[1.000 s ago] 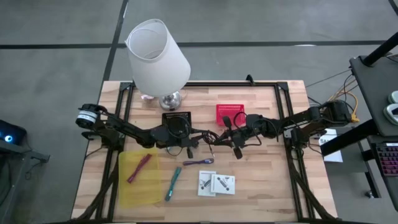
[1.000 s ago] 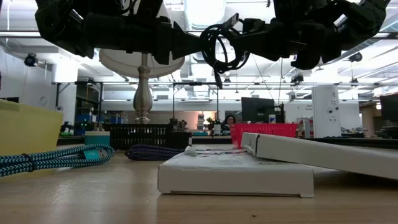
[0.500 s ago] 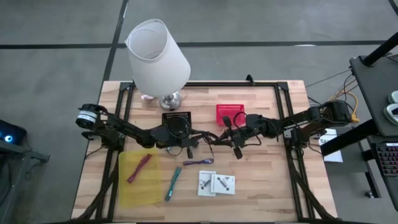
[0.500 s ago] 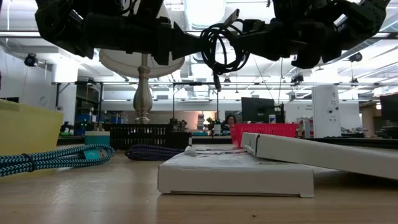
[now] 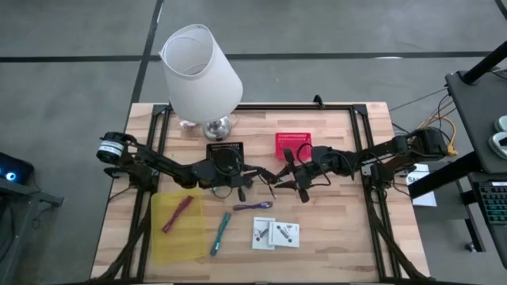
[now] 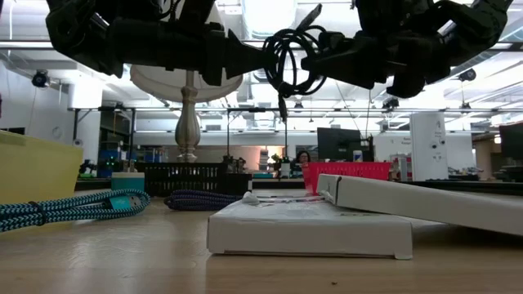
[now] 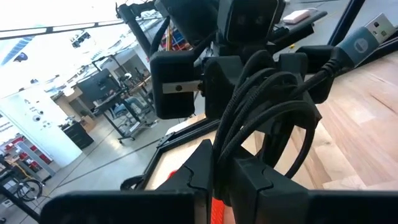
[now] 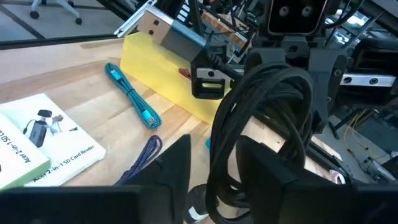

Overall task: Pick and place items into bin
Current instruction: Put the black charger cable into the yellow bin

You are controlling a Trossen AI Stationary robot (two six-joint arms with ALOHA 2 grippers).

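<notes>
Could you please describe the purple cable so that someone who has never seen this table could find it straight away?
Start at the big white lamp at the table's far edge and come towards the near edge, past the two arms meeting mid-table. Just beyond them lies the purple cable, a short braided cord flat on the wood. It sits between the teal cable and the two white packets, and is the only purple thing there.

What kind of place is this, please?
Probably a robotics lab or workshop. A wooden table carries two mounted dark arms. The low view looks into a large hall with ceiling lights, monitors and equipment racks. A keyboard sits on a side desk.
</notes>
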